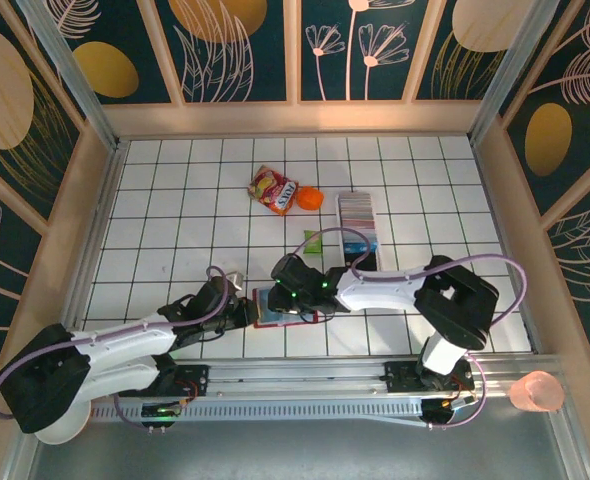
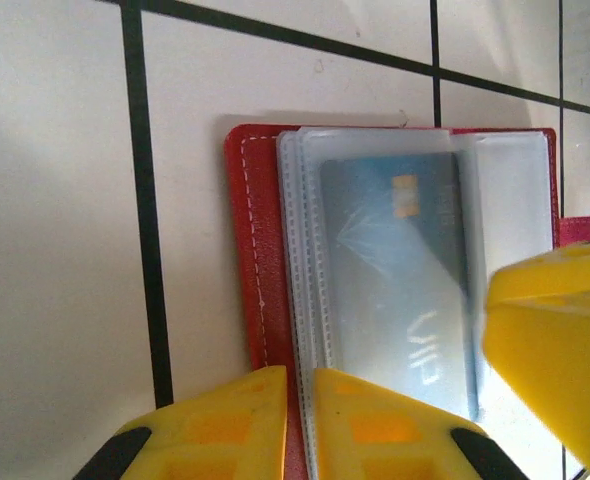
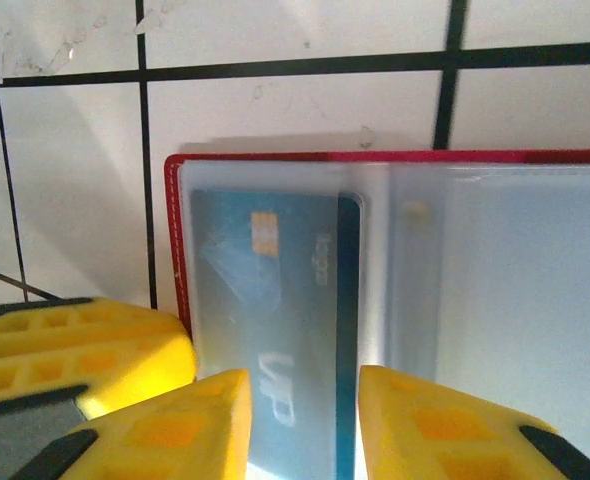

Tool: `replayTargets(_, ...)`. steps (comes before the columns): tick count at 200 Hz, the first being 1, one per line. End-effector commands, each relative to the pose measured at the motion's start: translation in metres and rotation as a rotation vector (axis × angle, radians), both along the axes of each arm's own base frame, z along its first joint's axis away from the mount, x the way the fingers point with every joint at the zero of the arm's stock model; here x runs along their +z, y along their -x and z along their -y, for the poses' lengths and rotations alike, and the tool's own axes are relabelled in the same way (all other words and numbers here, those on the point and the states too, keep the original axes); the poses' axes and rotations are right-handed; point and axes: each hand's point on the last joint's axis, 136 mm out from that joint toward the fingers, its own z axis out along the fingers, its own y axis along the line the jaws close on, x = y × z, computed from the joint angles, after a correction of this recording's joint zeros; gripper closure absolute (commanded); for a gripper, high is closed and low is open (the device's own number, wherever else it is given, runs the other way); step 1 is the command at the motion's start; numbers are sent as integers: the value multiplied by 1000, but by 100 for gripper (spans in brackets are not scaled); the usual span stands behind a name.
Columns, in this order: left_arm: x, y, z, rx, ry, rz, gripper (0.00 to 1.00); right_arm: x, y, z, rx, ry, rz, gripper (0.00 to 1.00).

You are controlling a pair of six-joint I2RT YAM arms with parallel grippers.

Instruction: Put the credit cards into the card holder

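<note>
**A:** How does the left pincer (image 2: 300, 425) stand?

**B:** It is nearly closed. Its two yellow fingers are at the left edge of the card holder (image 2: 250, 250), where the red cover meets the clear sleeves. It looks to be pinning the holder flat and open.

**A:** And the right pincer (image 3: 305, 425)?

**B:** Its jaws stand partly apart, astride the near end of a blue card (image 3: 265, 300). Whether they pinch that card or only hang over it, one cannot tell.

**A:** How far in is that card?

**B:** Most of its length lies under the clear plastic of a pocket, chip end deepest. The near end is hidden behind the fingers, so it may or may not be fully seated.

**A:** Where does the holder lie?

**B:** It lies open on the counter (image 1: 175, 200), close to the near edge and a little left of the middle, between the two pincers.

**A:** So how far along is the job?

**B:** Early, by the look of it. One card is in, or nearly so. The other credit cards (image 1: 357, 212), a long grey row, sit in the white tray (image 1: 379, 230). The tray is well apart from the holder, right of the middle and toward the far edge. The pocket beside the blue card looks bare, so most of the loading is left.
</note>
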Motion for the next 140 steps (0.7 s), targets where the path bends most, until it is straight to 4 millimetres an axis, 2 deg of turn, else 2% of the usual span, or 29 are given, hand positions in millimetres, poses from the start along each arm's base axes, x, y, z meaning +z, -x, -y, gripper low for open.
replayTargets(1, 3, 0, -2, 7, -11, 9, 84, 16, -2, 24, -75, 37, 58, 62)
replayTargets(30, 7, -1, -2, 7, -2, 17, 81, 13, 10, 48, -129, 82, 62, 61)
replayTargets(38, 8, -1, -1, 7, 3, 19, 80, 10, 13, 54, -142, 94, 59, 57)
replayTargets(65, 9, -1, -3, 15, 6, 23, 78, -4, 16, 70, -174, 135, 51, 54)
replayTargets(102, 7, 1, -5, 16, 3, 21, 78, -15, 19, 66, -159, 147, 29, 54)
replayTargets(140, 8, -4, -15, 65, -19, 44, 82, -20, 19, 60, -141, 163, 25, 54)
